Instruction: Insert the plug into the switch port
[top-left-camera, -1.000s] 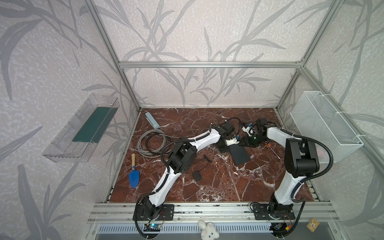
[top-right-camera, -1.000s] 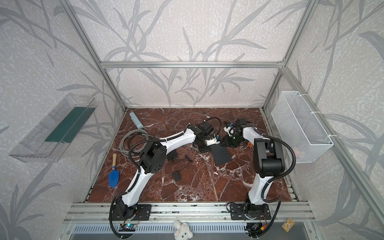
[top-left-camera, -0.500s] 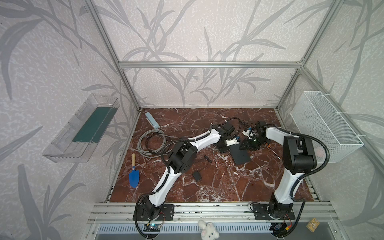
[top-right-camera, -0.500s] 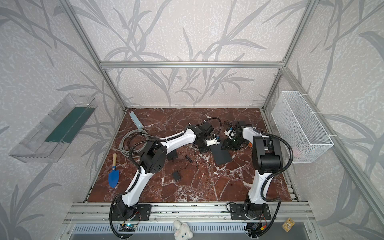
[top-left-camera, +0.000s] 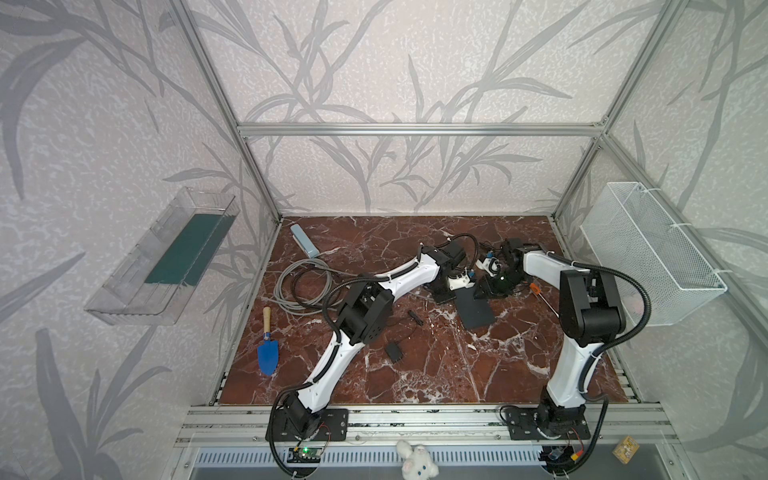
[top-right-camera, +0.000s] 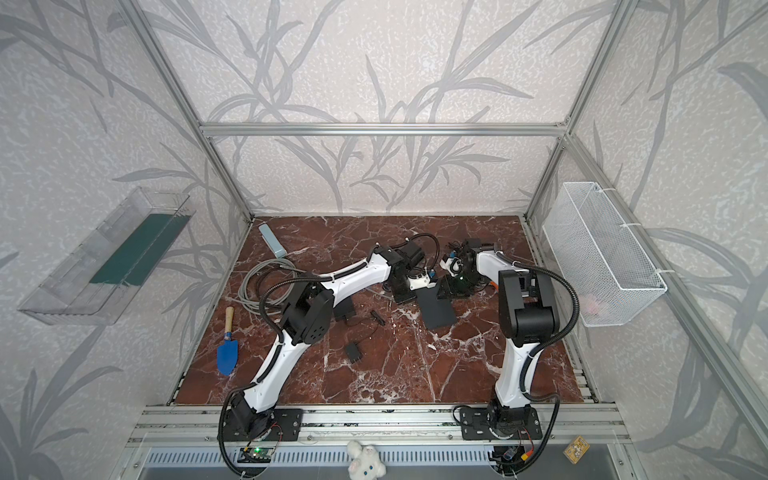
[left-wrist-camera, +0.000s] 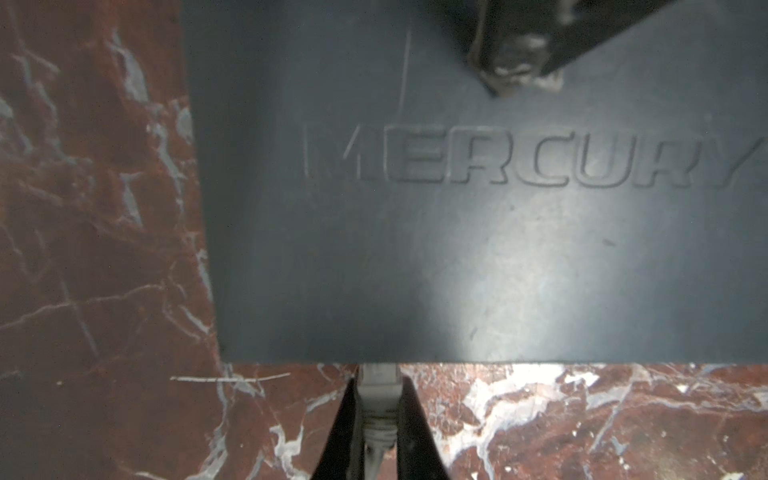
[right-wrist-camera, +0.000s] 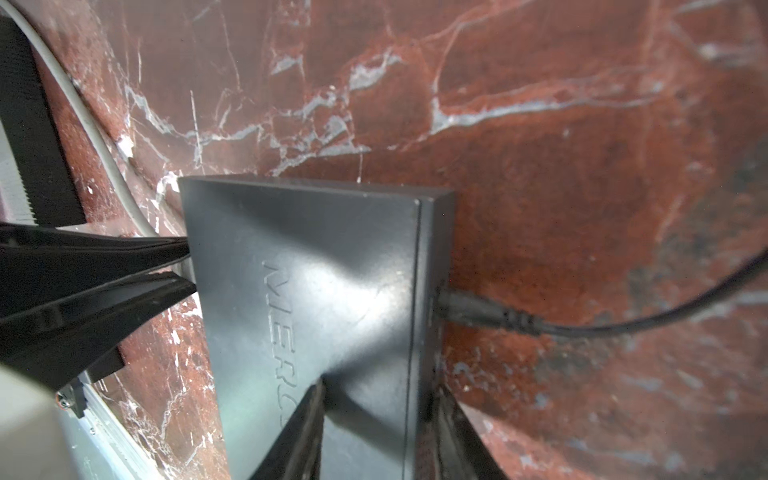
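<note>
My left claw (left-wrist-camera: 378, 386) grips the grey Ethernet plug (left-wrist-camera: 377, 401), its tip at the Mercury switch (left-wrist-camera: 457, 249) edge. My right claw (right-wrist-camera: 379, 399) straddles the switch; clamped or not, I cannot tell. I judge the next move is a straight push in.

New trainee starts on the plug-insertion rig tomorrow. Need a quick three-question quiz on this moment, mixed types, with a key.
1. True or false: the left pincer is empty.
2. What is already plugged into the side of the switch? A. a black lead B. a blue cord C. nothing
3. Which word is embossed on the switch's top?

Key
1. False: it is shut on the grey plug, whose tip is at the switch's edge.
2. A
3. MERCURY
</note>
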